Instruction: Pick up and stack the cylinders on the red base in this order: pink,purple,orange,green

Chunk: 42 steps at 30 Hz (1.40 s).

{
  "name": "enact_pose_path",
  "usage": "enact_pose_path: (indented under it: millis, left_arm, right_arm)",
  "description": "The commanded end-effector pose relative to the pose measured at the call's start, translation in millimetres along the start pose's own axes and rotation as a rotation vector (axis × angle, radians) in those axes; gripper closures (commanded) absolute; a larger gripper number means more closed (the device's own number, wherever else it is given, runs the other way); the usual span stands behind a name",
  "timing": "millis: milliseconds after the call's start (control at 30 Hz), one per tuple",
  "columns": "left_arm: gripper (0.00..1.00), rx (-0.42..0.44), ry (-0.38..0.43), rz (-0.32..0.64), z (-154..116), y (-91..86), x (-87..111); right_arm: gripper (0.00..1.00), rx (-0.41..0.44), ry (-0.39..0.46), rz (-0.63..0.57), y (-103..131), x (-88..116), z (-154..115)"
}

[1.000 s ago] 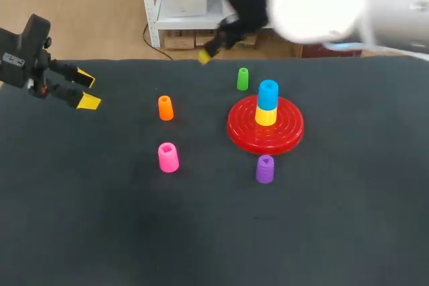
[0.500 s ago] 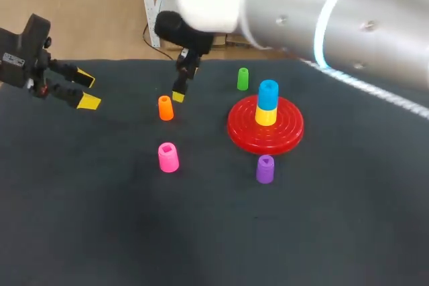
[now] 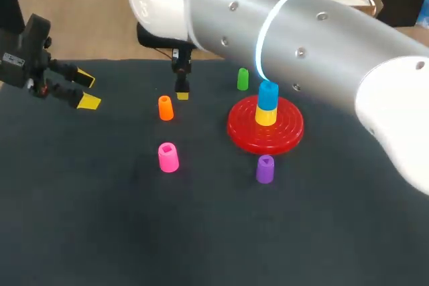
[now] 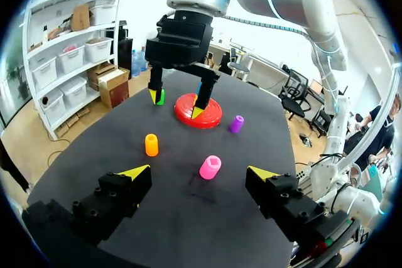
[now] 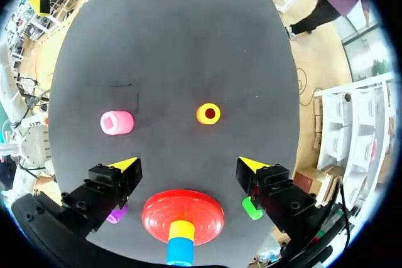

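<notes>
The red base [image 3: 242, 130] carries a yellow cylinder [image 3: 265, 116] with a blue one [image 3: 268, 94] on top. Standing loose on the black table are the pink [image 3: 167, 157], purple [image 3: 265, 168], orange [image 3: 165, 108] and green [image 3: 242, 79] cylinders. My right gripper [image 5: 188, 163] hangs open and empty above the table. The orange cylinder [image 5: 208, 114] and pink cylinder [image 5: 117, 122] lie ahead of it, the base [image 5: 182, 211] under its wrist. One of its fingertips [image 3: 182, 96] shows just right of the orange cylinder. My left gripper [image 3: 87, 90] stands open and empty at the far left.
My right arm's thick white link [image 3: 288, 31] crosses the back of the table from the right, above the green cylinder and the base. The black table surface [image 3: 201, 232] is bare toward the front.
My right arm has swung left and forward from beyond the table's far edge, bringing its gripper down beside the orange cylinder. The left arm and all cylinders have stayed put.
</notes>
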<state>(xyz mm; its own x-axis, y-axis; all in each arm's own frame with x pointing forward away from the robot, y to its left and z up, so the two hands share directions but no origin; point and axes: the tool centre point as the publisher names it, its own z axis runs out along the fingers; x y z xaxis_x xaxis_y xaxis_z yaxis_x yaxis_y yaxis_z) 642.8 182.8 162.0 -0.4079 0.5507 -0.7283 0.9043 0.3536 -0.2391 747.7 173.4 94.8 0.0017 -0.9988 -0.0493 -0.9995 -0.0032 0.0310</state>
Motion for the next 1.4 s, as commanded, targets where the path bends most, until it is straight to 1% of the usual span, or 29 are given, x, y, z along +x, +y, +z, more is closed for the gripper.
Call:
enact_pose_path:
  millis: [33,67,133,200,367,400,500,600,767,867,1000,1200,1300,1400]
  left_arm:
    - [0.0,0.0,-0.003,0.002,0.1,0.2,1.2]
    - [0.0,0.0,-0.003,0.002,0.1,0.2,1.2]
    - [0.0,0.0,-0.003,0.002,0.1,0.2,1.2]
    - [0.0,0.0,-0.003,0.002,0.1,0.2,1.2]
    - [0.0,0.0,-0.003,0.002,0.1,0.2,1.2]
    - [0.0,0.0,-0.003,0.002,0.1,0.2,1.2]
    - [0.0,0.0,-0.003,0.002,0.1,0.2,1.2]
    - [0.0,0.0,-0.003,0.002,0.1,0.2,1.2]
    - [0.0,0.0,-0.003,0.002,0.1,0.2,1.2]
    - [0.0,0.0,-0.003,0.002,0.1,0.2,1.2]
    - [0.0,0.0,-0.003,0.002,0.1,0.2,1.2]
    - [0.0,0.0,-0.003,0.002,0.1,0.2,1.2]
    - [0.0,0.0,-0.003,0.002,0.1,0.2,1.2]
    - [0.0,0.0,-0.003,0.002,0.1,0.2,1.2]
  right_arm:
    - [0.0,-0.008,0.005,0.0,-3.2,-1.4,-1.0]
    - [0.0,-0.008,0.005,0.0,-3.2,-1.4,-1.0]
    - [0.0,-0.001,0.009,-0.058,7.1,-8.7,1.6]
    - [0.0,-0.001,-0.007,-0.103,17.9,-15.0,5.0]
    - [0.0,0.009,-0.018,-0.151,45.1,-23.8,16.7]
    - [0.0,0.005,-0.024,-0.154,50.2,-23.4,19.7]
    - [0.0,-0.023,-0.009,-0.134,67.2,-18.0,30.1]
    - [0.0,-0.031,0.001,-0.129,83.8,-13.0,35.9]
    - [0.0,-0.027,-0.013,-0.127,107.9,-8.9,33.0]
    - [0.0,-0.02,-0.02,-0.135,120.0,-11.0,28.6]
    - [0.0,-0.019,0.009,-0.159,130.8,-14.0,32.8]
    - [0.0,0.02,0.076,-0.204,137.8,-22.6,44.7]
    - [0.0,0.045,0.079,-0.2,140.5,-24.0,51.1]
    - [0.0,0.063,0.077,-0.172,141.2,-22.3,57.4]
